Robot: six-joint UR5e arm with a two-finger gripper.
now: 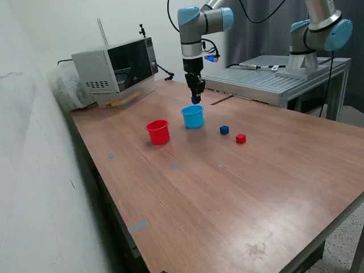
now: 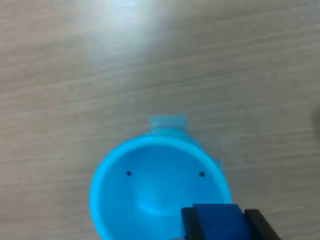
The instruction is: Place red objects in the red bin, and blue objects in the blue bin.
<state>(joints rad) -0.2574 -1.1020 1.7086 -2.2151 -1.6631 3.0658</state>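
The gripper (image 1: 195, 98) hangs straight above the blue bin (image 1: 193, 116), its 2 fingers (image 2: 189, 224) clenched on a dark blue cube (image 2: 219, 220). In the wrist view the cube sits between the dark fingers, over the edge of the cup's mouth rather than its centre, and the cup's floor looks bare.

The step in hand appears to be the drop. To do it well, the arm should probably shift slightly so the cube is centred over the opening, then lower a little before the fingers part; a cube let go near the rolled rim could bounce out or tip the light cup.

On the table (image 1: 227, 193), taking the blue bin as the dial's centre in the exterior view, the red bin (image 1: 158, 131) stands at about 8 o'clock, close by but apart. A second blue cube (image 1: 224, 130) lies at about 4 o'clock, and 1 red cube (image 1: 240, 138) just beyond it in the same direction. Both remain to be sorted, so the task looks partly done
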